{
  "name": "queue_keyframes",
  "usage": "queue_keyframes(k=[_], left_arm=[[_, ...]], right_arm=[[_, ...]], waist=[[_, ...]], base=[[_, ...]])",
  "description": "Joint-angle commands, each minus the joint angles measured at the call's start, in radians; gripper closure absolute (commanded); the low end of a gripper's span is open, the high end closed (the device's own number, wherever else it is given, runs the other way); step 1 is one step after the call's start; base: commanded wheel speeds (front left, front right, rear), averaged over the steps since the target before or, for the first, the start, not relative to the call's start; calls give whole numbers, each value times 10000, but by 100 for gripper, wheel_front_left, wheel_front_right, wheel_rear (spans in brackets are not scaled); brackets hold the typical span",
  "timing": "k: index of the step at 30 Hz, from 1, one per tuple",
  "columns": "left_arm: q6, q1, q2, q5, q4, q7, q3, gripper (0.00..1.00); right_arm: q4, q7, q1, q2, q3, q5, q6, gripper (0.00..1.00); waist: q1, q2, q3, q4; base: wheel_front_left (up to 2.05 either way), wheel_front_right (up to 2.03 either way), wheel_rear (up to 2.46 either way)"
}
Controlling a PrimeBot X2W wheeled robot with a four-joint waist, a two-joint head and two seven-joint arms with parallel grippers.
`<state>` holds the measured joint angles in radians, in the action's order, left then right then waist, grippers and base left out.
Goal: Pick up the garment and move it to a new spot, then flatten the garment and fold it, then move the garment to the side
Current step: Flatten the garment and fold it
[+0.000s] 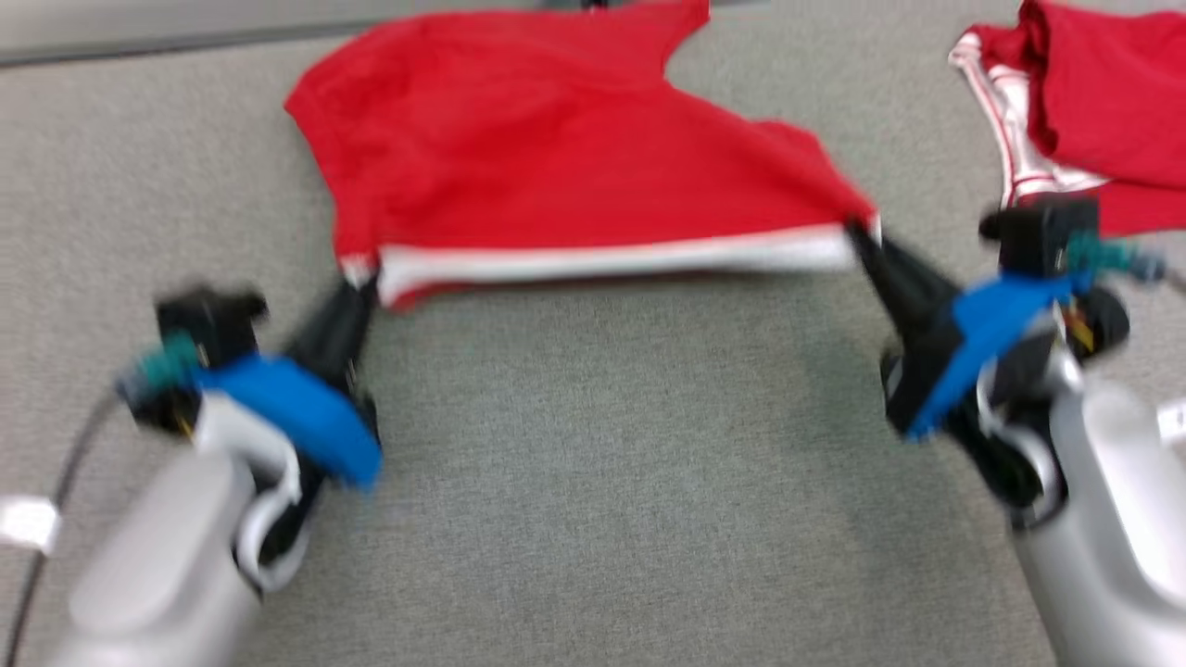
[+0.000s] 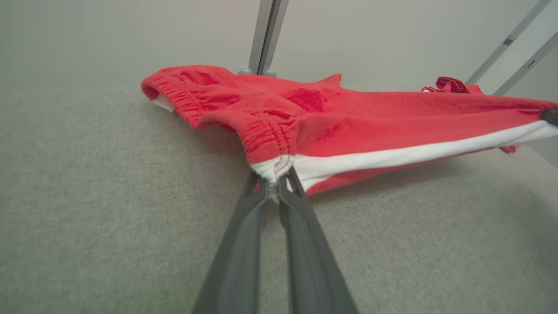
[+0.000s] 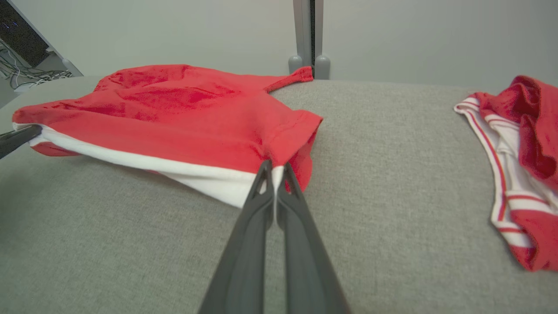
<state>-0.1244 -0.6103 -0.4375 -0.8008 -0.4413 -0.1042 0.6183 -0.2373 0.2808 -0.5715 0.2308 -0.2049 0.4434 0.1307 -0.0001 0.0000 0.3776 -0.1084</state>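
on the grey fabric surface (image 1: 602, 482), toward its far edge, the red garment (image 1: 556, 167) is spread, with its white band (image 1: 611, 261) along the near edge raised slightly and stretched taut between two grips. the band's left corner is pinched in the clamped left gripper (image 1: 357, 283), and its right corner is pinched likewise in the clamped right gripper (image 1: 862, 236). a second red garment (image 1: 1103, 102) with white stripes is seen crumpled at the far right, well apart.
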Motion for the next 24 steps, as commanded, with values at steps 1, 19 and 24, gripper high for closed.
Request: queue_keyframes(k=[1, 19, 24], left_arm=[[-68, 531, -37, -174, 124, -45, 72, 100], [2466, 6479, -2336, -1415, 6532, 2711, 1120, 100], [3023, 6727, -2557, -1612, 8042, 2870, 889, 100]], right_arm=[[343, 294, 692, 122, 148, -94, 2, 100], [6949, 6991, 7492, -406, 2540, -591, 2, 100], [8384, 7331, 7268, -480, 3122, -856, 3, 100]], waist=[[1, 0, -515, 54], [1, 0, -1889, 704], [1, 0, -1794, 834]], base=[[0, 0, 0], [0, 0, 0], [0, 0, 0]])
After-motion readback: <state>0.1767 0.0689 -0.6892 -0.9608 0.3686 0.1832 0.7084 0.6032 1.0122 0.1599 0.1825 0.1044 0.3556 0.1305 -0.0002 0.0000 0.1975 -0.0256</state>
